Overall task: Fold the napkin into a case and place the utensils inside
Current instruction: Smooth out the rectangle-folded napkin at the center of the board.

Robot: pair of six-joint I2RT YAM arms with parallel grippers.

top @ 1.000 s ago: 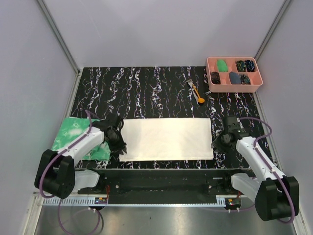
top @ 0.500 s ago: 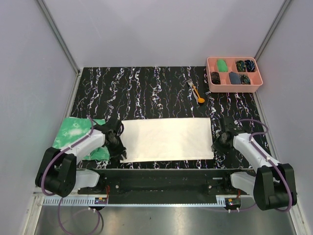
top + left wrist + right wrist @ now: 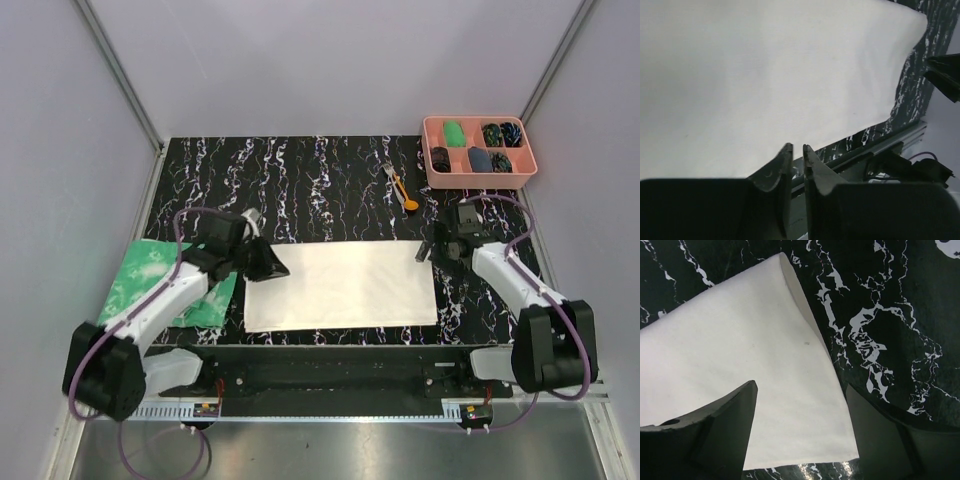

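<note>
A green-and-white mottled cloth [image 3: 150,282] lies at the left edge of the black, white-veined table [image 3: 300,180], partly under the left arm.

The left pincer [image 3: 278,268] sits at the far left corner of the cream-white rectangular cloth napkin [image 3: 340,285]. In the left wrist view its fingers [image 3: 782,160] are pressed almost together, with only a thin slit between the tips and nothing visible in it. The napkin [image 3: 765,75] fills the area beyond the tips of the left pincer [image 3: 794,148].

The napkin lies flat at the near centre of the table, long side running left to right.

The utensils [image 3: 400,187], a silver-tined fork and an orange spoon, lie together on the table beyond the napkin's far right corner, well apart from both pincers.

The right pincer [image 3: 428,250] is at the napkin's far right corner. In the right wrist view the right pincer [image 3: 800,386] is spread wide, and the napkin [image 3: 740,350] lies between and below the fingers, its far right edge curling slightly upward.

A pink plastic compartment tray [image 3: 478,150] stands in the far right corner.
</note>
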